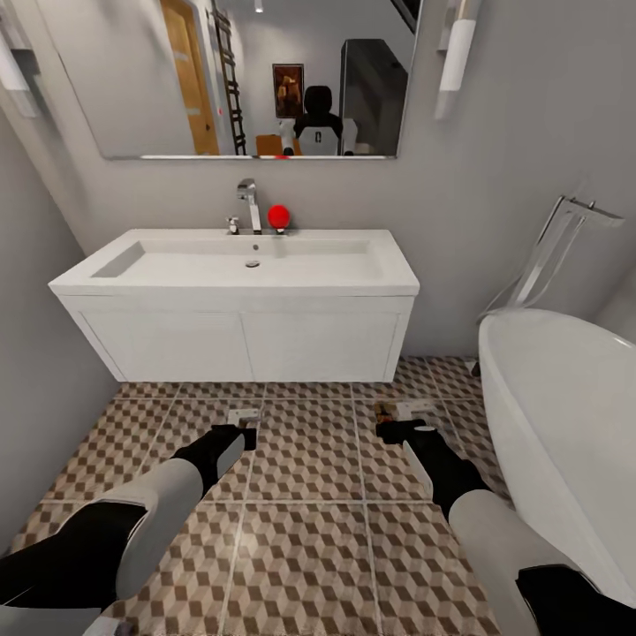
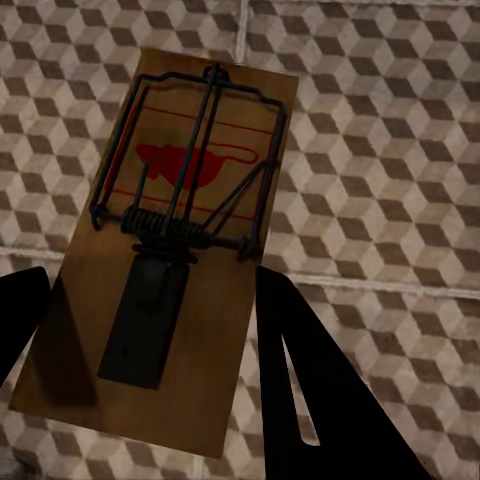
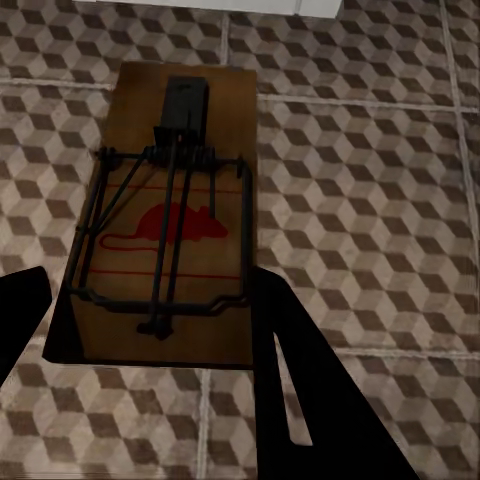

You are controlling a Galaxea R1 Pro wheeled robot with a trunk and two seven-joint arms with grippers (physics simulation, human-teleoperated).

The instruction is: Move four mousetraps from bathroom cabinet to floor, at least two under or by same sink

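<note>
Both grippers, left (image 1: 245, 435) and right (image 1: 389, 430), grip a mousetrap (image 2: 165, 250) (image 3: 165, 220) between closed fingers above the bathroom floor (image 1: 309, 530) before the sink (image 1: 238, 274); next, lower and release

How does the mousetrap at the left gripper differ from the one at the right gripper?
The left mousetrap shows its dark flat lever at the end nearer the camera, with the red mouse mark beyond it. On the right mousetrap the lever lies at the far end and the mark is nearer. The left board looks lighter brown. Both are brown wooden boards, each between its gripper's fingers, above the tiled floor.
</note>
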